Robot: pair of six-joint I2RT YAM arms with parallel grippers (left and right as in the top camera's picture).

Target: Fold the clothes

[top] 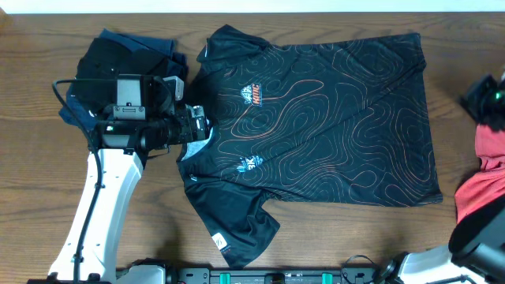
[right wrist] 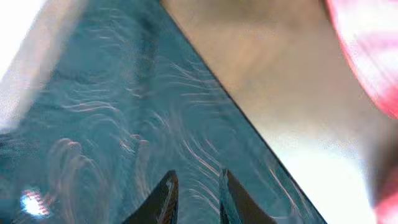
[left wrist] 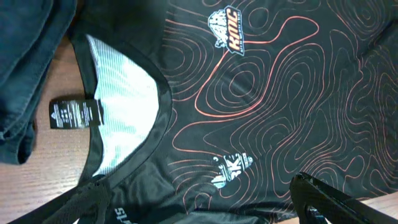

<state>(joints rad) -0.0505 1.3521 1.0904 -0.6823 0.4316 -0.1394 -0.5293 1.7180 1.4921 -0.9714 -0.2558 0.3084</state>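
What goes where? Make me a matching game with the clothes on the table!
Things:
1. black shirt
2. red garment
3. dark blue clothes
4. label

Places:
A. inside the shirt's collar
B. at the right edge of the table
C. spread flat in the middle
D. heaped on the left, beside the shirt's collar

Pairs: 1-C, 2-B, 3-D, 4-A

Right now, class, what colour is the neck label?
The label is black; left wrist view shows it best.
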